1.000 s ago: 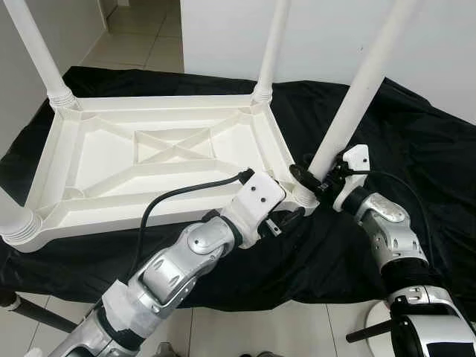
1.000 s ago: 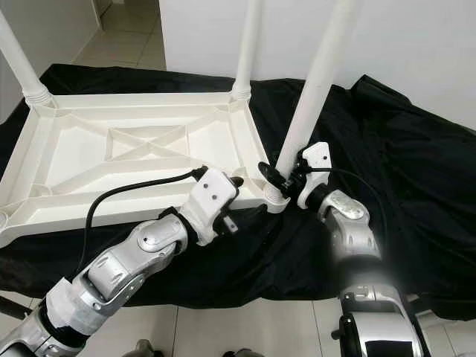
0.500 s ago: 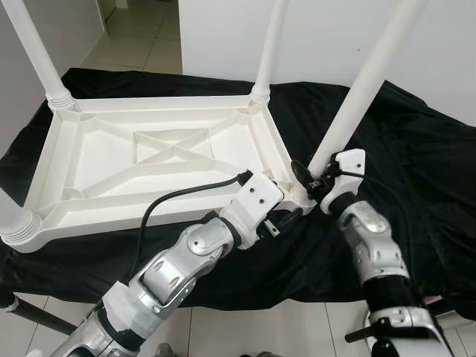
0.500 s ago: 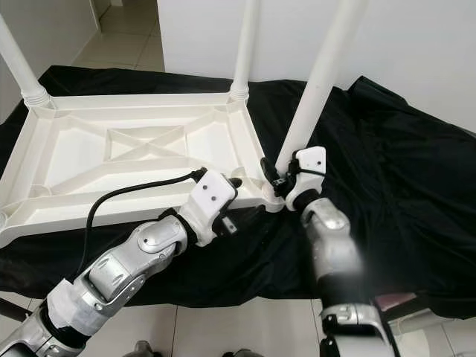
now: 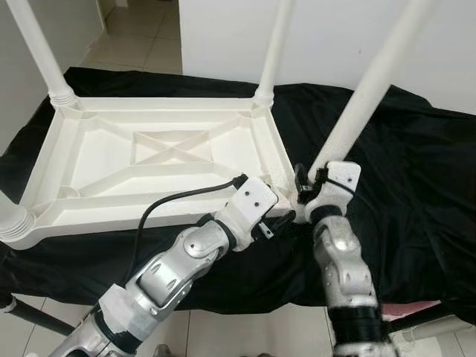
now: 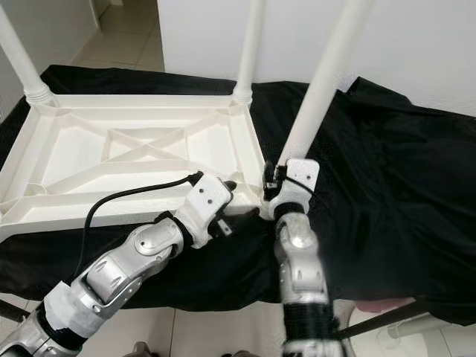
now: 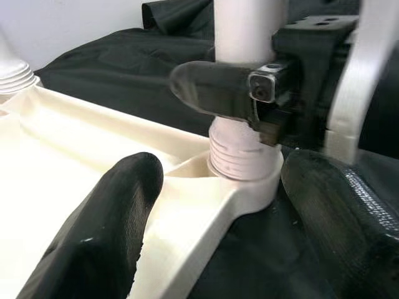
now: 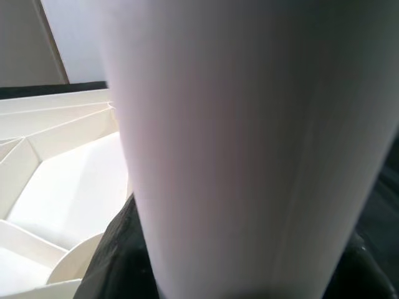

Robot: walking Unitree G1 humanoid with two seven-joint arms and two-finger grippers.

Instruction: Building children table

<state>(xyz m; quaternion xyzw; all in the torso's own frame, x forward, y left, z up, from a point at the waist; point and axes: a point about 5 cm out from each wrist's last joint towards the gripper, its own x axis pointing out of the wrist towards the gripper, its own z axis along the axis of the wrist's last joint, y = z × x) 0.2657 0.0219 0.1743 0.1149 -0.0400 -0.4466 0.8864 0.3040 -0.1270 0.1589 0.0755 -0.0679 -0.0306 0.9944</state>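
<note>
A white plastic tabletop [image 5: 111, 160] lies upside down on a black cloth [image 5: 416, 186]. White legs stand in its far left corner [image 5: 41, 56] and far right corner [image 5: 271, 52]. A third leg [image 5: 364, 97] leans out of the near right corner socket [image 7: 243, 171]. My right gripper [image 5: 303, 195] is shut on this leg just above the socket; one of its fingers [image 7: 212, 90] crosses the leg. My left gripper [image 7: 221, 187] is at the same corner, one finger [image 7: 106, 230] inside the rim and one outside, open around the rim.
The near left socket [image 5: 15, 223] also carries the base of a leg. The cloth hangs over the support's front edge. A white wall [image 5: 335, 30] rises close behind, and tiled floor [image 5: 141, 37] runs off at the far left. Black rods lie low at left [image 5: 30, 316] and right [image 5: 439, 323].
My right forearm has swung in from the right to below the leg, turning the gripper around it. The left gripper has stayed at the corner.
</note>
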